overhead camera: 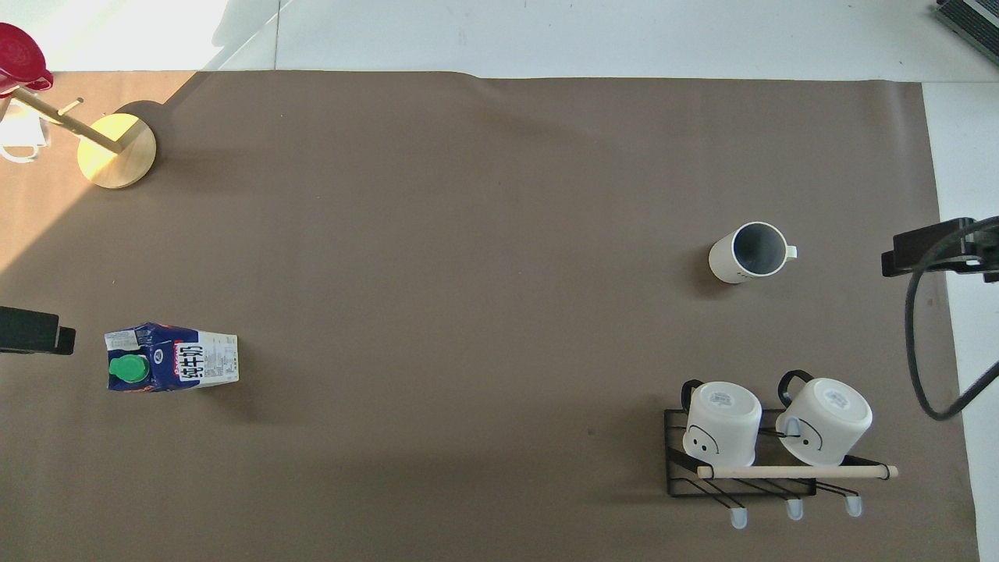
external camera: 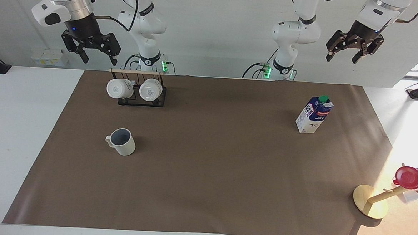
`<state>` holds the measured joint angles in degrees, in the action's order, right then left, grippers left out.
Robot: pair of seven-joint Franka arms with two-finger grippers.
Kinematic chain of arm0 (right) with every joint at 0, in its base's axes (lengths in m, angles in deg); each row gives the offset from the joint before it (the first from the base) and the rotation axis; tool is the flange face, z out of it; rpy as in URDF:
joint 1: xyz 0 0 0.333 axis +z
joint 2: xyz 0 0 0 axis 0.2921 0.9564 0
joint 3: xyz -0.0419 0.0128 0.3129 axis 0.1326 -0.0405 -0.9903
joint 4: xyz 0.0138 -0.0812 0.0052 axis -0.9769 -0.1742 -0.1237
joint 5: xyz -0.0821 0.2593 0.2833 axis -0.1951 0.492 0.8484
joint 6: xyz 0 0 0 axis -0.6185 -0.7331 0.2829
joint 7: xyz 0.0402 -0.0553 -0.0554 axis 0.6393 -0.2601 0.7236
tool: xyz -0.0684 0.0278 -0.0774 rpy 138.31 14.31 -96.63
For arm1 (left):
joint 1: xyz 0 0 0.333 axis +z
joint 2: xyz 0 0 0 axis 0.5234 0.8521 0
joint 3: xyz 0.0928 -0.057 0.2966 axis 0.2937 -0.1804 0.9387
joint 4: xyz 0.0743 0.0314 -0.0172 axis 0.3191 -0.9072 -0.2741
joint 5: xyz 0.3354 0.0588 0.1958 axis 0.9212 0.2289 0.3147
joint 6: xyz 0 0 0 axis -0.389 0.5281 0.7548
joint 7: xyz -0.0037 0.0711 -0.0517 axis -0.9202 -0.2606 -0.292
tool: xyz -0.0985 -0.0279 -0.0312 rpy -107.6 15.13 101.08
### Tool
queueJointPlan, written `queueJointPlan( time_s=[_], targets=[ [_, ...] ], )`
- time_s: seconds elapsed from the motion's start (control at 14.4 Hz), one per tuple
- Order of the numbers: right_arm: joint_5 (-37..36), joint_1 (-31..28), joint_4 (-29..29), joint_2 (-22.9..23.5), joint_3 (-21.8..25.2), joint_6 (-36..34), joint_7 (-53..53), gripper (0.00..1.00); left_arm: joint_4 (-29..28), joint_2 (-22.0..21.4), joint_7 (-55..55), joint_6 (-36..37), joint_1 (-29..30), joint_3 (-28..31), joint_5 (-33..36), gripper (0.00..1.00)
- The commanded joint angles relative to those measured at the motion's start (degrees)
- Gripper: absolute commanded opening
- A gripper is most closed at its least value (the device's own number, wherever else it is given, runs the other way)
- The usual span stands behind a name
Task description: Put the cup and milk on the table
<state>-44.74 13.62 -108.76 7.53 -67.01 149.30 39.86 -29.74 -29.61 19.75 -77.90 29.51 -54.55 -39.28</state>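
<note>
Across the facing view, the cup (external camera: 122, 142) stands upright on the brown sheet of the table (external camera: 22, 129), toward the right arm's end, at about nine o'clock from the sheet's centre. The milk (external camera: 314, 114) stands upright toward the left arm's end, at about two o'clock. Both look already set down, so the main risk, as a judgement, is a needless return. A gripper coming down again could clip the tall carton and tip it, or nudge the cup by its small handle. The right gripper (external camera: 97, 56) hangs high above the table's robot-side edge, at about eleven o'clock from the mug rack (external camera: 138, 92), jaws spread wide and empty. A careless drop there could knock the two hanging mugs. The left gripper (external camera: 341, 56) hangs high at about one o'clock from the milk, jaws also wide and holding nothing.

From the overhead view, the milk (overhead camera: 172, 367) sits at about eight o'clock and the cup (overhead camera: 748, 253) at about three o'clock, well apart. Only dark edges of the arms show at the frame's sides. Nothing touches either item.
</note>
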Motion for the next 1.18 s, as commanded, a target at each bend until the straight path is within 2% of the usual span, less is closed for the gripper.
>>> queueJointPlan(
  time_s=[0.0,0.9,1.11],
  targets=[
    [1.0,-0.7,-1.0,-0.6,0.0,1.3,0.8,1.0,0.4,-0.1,-0.2,1.0,-0.3,0.4,0.1,1.0],
    [1.0,-0.7,-1.1,-0.6,0.1,1.4,0.8,1.0,0.4,-0.1,-0.2,1.0,-0.3,0.4,0.1,1.0],
    [0.6,-0.8,-3.1,-1.2,0.1,5.7,0.8,1.0,0.5,-0.1,-0.2,1.0,-0.3,0.4,0.1,1.0]
  ],
)
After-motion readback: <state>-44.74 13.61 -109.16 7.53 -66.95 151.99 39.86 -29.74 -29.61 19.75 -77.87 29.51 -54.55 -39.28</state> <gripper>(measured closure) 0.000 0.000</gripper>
